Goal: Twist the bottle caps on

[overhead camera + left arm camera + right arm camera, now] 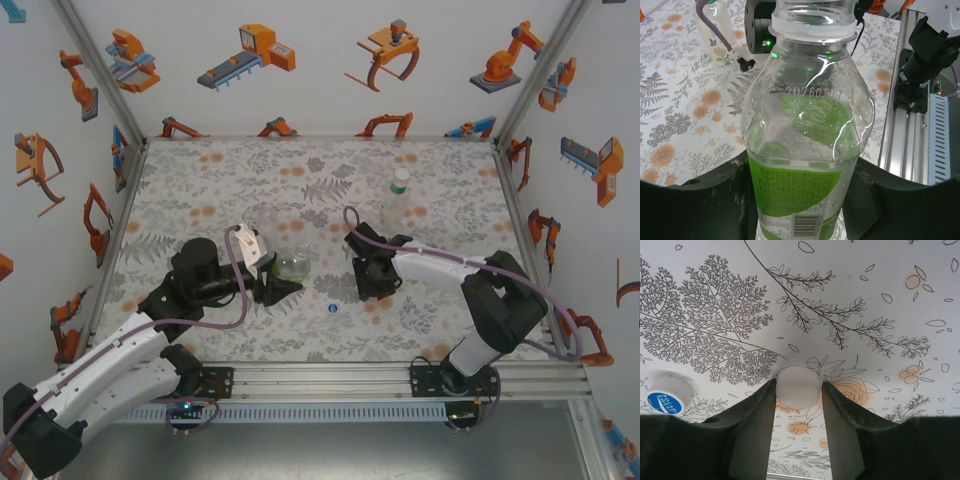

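Bottle caps come first here: the white cap (798, 385) is between the tips of the right fingers (755, 420), around the middle of the desk (865, 290), a little toward its near edge; whether it has left the surface I cannot tell. A blue cap (664, 401) lies just beside it, toward the left arm and apart from the fingers. The left fingers (715, 200) are clamped around the lower body of the green-label bottle (805, 150), which is held in the air left of the middle of the desk, its neck open and its threads bare. The step in hand looks like gripping the cap to carry it to that neck. To do it well, the cap should stay level in the pinch and come down squarely on the mouth, since a tilted start would likely cross the threads. The bottle wall looks thin and dented, so the left hold should resist turning without crushing it further.
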Available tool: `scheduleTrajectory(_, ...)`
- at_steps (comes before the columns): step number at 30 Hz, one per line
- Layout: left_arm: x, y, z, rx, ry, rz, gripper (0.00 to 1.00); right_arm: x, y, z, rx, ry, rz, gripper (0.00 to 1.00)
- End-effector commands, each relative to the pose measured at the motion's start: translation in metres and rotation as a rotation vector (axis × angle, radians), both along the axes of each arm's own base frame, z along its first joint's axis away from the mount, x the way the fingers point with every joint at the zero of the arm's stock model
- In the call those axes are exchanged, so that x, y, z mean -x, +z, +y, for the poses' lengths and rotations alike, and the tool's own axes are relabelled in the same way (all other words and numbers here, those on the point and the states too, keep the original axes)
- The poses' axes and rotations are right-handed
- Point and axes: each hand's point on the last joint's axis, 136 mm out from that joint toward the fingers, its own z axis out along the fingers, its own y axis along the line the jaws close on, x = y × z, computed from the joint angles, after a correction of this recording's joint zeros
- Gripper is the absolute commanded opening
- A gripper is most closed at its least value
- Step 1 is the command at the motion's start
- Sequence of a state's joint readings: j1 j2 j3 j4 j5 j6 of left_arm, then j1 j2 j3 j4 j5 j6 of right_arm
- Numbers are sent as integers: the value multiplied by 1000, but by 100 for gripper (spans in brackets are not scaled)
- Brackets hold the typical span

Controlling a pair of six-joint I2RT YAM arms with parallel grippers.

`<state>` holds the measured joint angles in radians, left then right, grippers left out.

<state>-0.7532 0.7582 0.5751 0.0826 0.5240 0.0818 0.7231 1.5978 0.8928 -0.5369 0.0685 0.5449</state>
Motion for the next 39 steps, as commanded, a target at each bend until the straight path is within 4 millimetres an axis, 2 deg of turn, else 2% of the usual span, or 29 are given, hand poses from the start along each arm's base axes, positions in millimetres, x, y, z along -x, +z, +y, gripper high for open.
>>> scheduleTrajectory(1,3,20,-3,38,-27,-30,0,-3,0,-4,21,9,-6,43)
scheduleTrajectory(39,5,17,-5,28,-37,-20,0,-6,10,1,-3,23,-28,44)
